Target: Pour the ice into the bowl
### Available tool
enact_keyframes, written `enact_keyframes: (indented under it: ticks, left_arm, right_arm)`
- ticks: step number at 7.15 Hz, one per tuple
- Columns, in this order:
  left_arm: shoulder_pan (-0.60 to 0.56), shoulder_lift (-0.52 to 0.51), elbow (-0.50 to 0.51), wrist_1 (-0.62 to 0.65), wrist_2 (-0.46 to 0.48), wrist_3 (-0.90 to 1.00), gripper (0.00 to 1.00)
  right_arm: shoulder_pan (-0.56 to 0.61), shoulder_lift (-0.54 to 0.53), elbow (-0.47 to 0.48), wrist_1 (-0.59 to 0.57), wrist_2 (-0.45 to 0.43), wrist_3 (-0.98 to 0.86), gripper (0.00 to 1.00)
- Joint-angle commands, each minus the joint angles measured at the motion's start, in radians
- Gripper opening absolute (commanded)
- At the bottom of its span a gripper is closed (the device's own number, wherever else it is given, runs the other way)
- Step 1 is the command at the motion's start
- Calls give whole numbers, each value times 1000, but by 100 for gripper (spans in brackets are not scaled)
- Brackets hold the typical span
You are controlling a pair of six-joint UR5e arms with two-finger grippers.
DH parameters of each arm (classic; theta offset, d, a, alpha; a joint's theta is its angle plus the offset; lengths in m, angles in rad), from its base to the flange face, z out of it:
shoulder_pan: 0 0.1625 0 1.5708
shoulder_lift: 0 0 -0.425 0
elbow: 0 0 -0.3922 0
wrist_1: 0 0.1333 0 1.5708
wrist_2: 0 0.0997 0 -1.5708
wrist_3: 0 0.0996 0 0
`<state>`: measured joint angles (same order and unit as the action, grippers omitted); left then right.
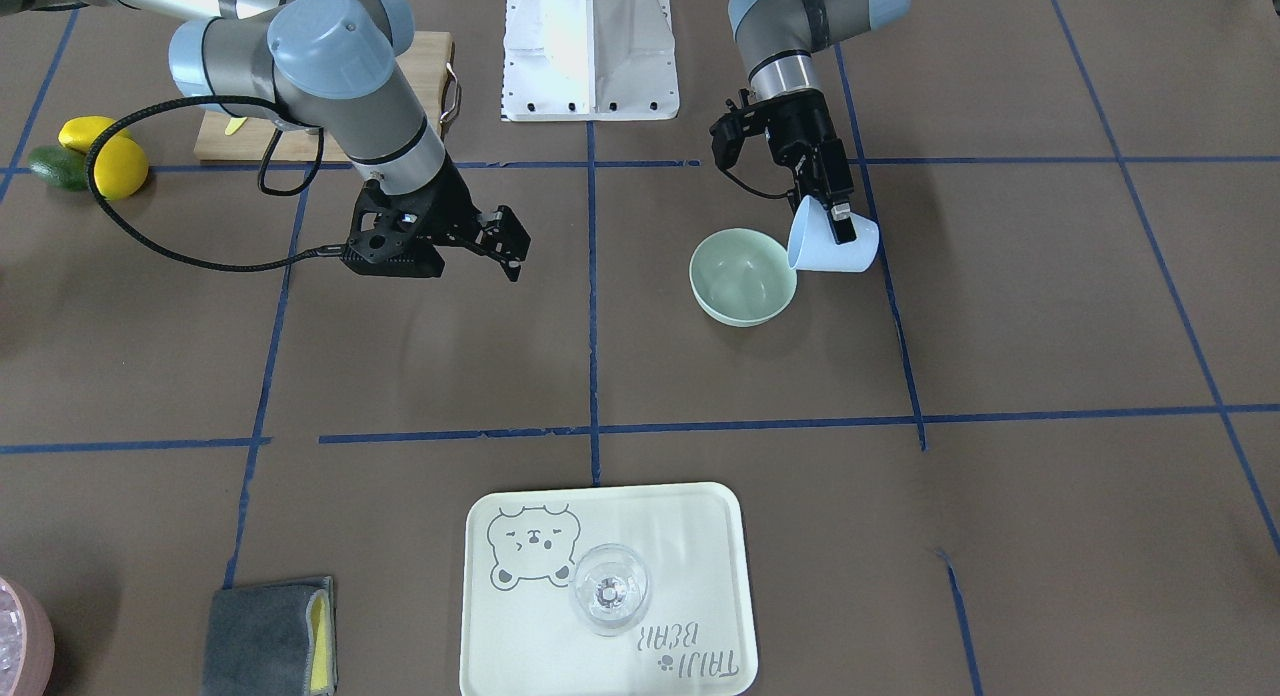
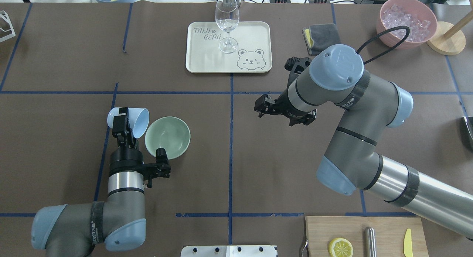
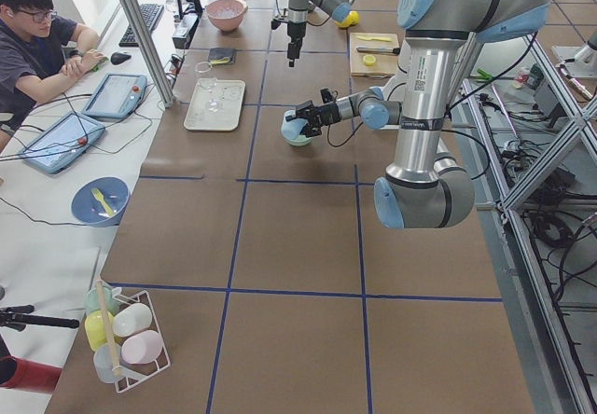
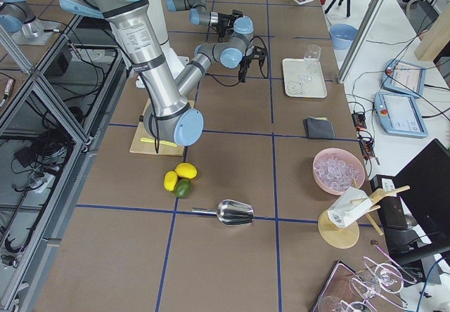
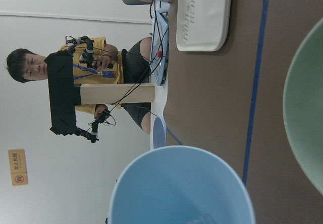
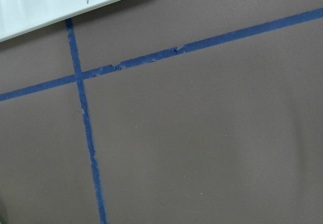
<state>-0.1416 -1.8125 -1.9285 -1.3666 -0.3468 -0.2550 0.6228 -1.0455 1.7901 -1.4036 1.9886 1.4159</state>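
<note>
The pale mint-green bowl (image 2: pixel 167 137) sits on the table left of centre and looks empty; it also shows in the front view (image 1: pixel 743 276) and at the right edge of the left wrist view (image 5: pixel 308 118). My left gripper (image 2: pixel 122 126) is shut on a light blue cup (image 2: pixel 130 120), tipped on its side with its mouth toward the bowl's rim (image 1: pixel 835 248). In the left wrist view the cup's inside (image 5: pixel 181 188) shows only a faint glassy shape at the bottom edge; I cannot tell if it is ice. My right gripper (image 2: pixel 259 107) is open and empty above the table's middle.
A pink container of ice cubes (image 2: pixel 405 19) stands far right. A cream tray (image 2: pixel 255 35) holds a wine glass (image 2: pixel 226 24). A grey cloth (image 2: pixel 321 35) lies beside it. A cutting board (image 2: pixel 364 227) with a lemon slice (image 2: pixel 340 247) is near right.
</note>
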Motion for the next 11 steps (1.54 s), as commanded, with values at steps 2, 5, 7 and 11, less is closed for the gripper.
enact_keyframes:
  ticks: [2,5,7,11]
  left_arm:
    - [-1,-5,23,14,41,172,0]
    - [-6,9,26,18,81,307,0]
    - [-6,9,25,18,83,339,0]
    - [-6,5,25,18,83,339,0]
  right_arm:
    - [0,2,0,2,-1,2,100]
    - [0,5,2,2,-1,8,100]
    - [0,5,2,2,-1,11,100]
    - [-2,5,0,2,-1,14,100]
